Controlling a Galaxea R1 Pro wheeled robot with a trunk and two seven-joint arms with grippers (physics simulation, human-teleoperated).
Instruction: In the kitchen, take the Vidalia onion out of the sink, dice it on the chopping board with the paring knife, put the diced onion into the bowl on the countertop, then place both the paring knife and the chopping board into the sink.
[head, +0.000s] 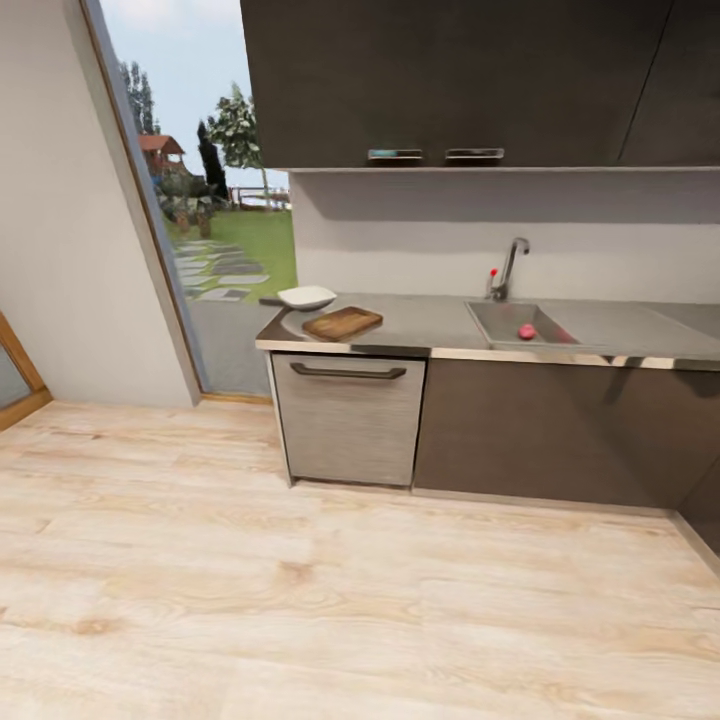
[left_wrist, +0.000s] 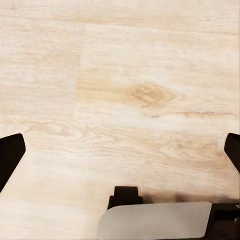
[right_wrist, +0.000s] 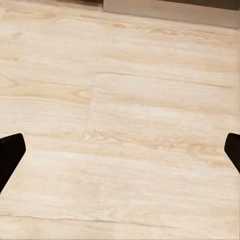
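The Vidalia onion (head: 526, 331), right of centre in the sink (head: 497, 326), looks small, round, likely slippery; pinch across its middle. Chopping board (head: 343, 322) and bowl (head: 307, 297) sit left on the counter (head: 420, 325). Both grippers (left_wrist: 120, 150) (right_wrist: 120, 150) gape wide over floor (head: 300, 600).

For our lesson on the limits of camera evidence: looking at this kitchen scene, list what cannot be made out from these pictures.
- Paring knife: too small and blurred in the head view to pick out on the countertop.
- Bowl contents: rim hides them.
- Sink drain: distance blurs it; Vidalia onion is a mere blob.
- Gripper fingers: wrist-view edges cut them.
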